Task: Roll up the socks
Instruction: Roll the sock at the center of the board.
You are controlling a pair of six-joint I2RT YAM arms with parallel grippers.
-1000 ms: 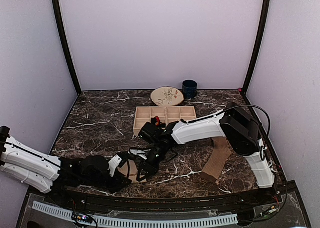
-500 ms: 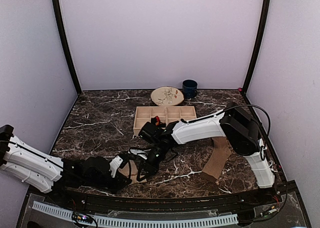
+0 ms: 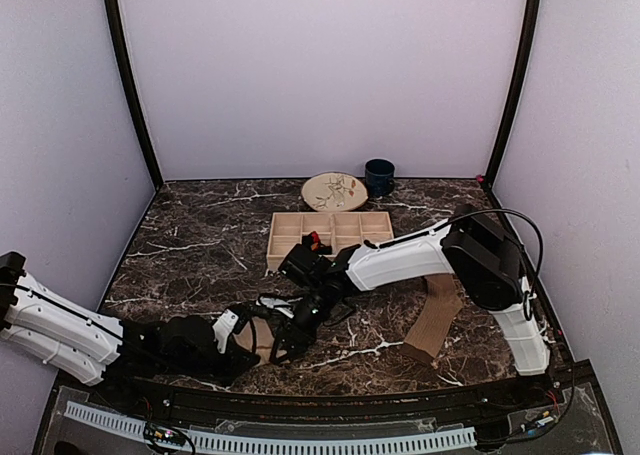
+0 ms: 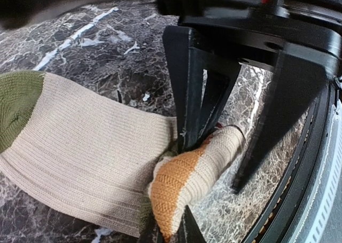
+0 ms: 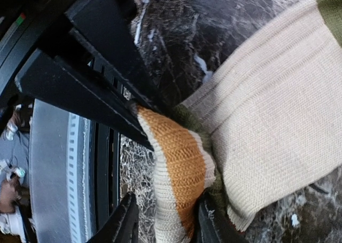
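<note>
While the left gripper point(image 4: 172, 231) is clenched on the orange-banded end point(image 4: 173, 181) of the sock point(image 4: 91, 141), the right gripper point(image 5: 168, 224) stands released. Its jaws are apart on either side of that same end; whether it touches the fabric at all cannot be told. The sock lies on the marble table point(image 3: 200, 245) at the near edge, a little left of centre, where the two arms meet.

Step in hand, by judgement: the first turn of the roll, with the end doubled back onto the leg and little else wound. The next move calls for a fresh grip by the right gripper on the fold. The fold must then be turned over the flat length toward the green tip point(image 4: 18, 107) without letting the bundle slacken.

Material: soft ribbed knit, cream, with olive trim and an orange band. It bunches into a thick rounded lump where gripped and lies flat elsewhere. A tan sock point(image 3: 437, 320) lies at the right, well apart.
</note>
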